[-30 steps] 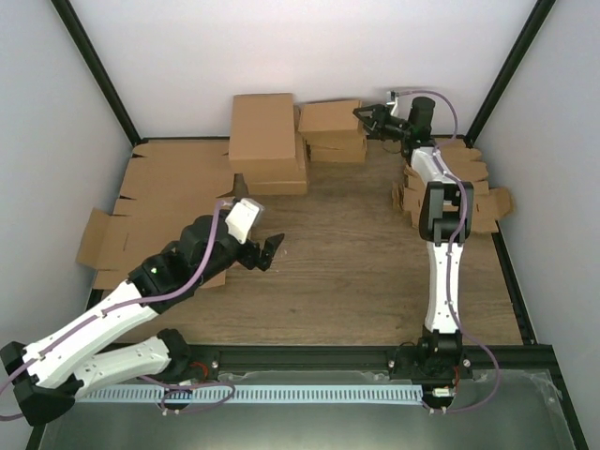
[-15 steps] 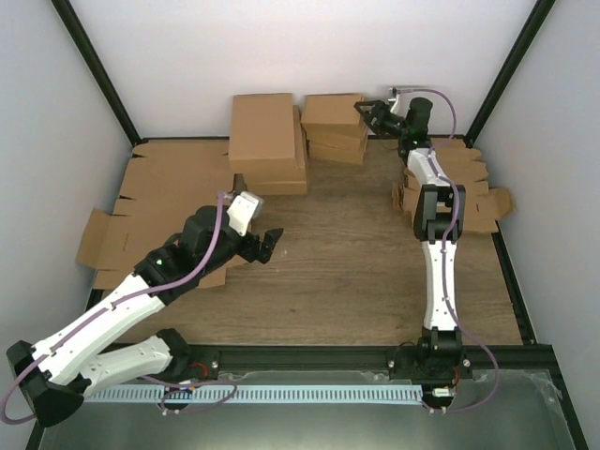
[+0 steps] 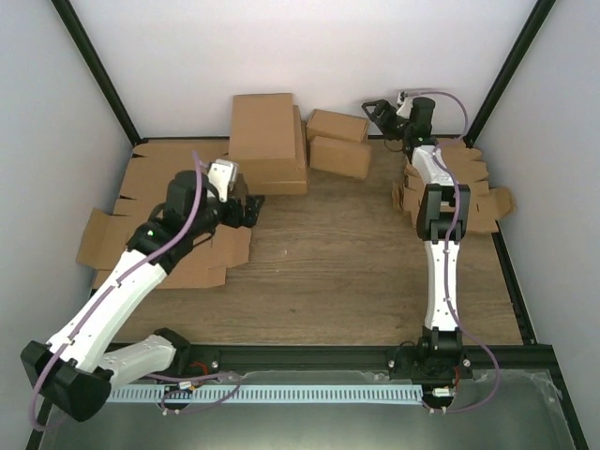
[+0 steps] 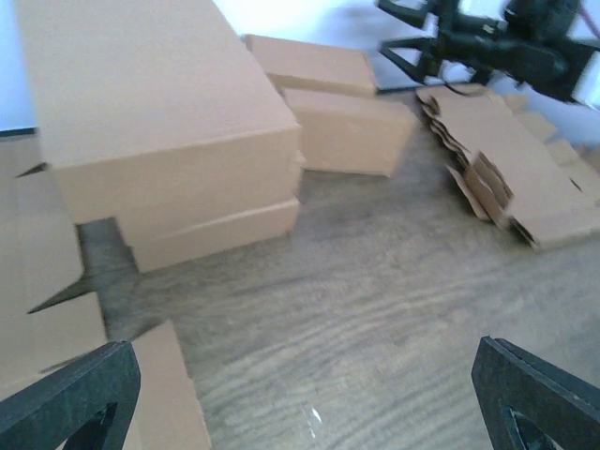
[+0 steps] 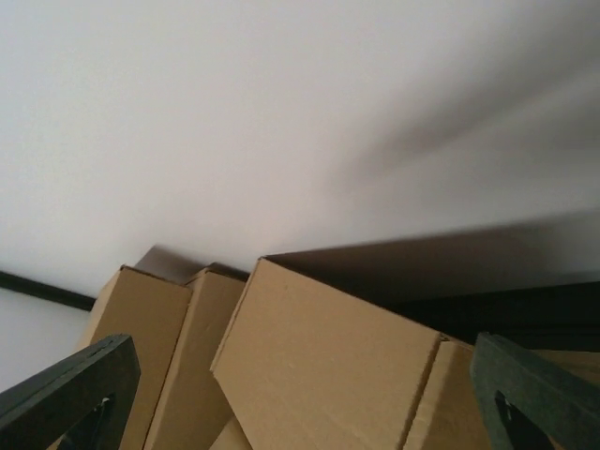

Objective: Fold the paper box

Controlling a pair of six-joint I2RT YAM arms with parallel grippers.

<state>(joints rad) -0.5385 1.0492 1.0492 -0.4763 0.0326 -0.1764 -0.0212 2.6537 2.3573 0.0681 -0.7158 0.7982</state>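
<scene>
Ahead, left fingers (image 4: 67, 396) spread, big boxes (image 4: 159, 122), flat sheets (image 3: 152, 174)

Cropped and covered parts
The fingers (image 4: 70, 394) of the left gripper (image 4: 305, 398) are cut off by the picture's bottom edge; the flat sheets (image 3: 150, 171) at the left edge are partly covered by the gripper's left finger (image 3: 122, 289).

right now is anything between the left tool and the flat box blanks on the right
Nothing visible does: only bare table lies between the left tool and the flat box blanks; the small folded boxes sit farther back.
</scene>
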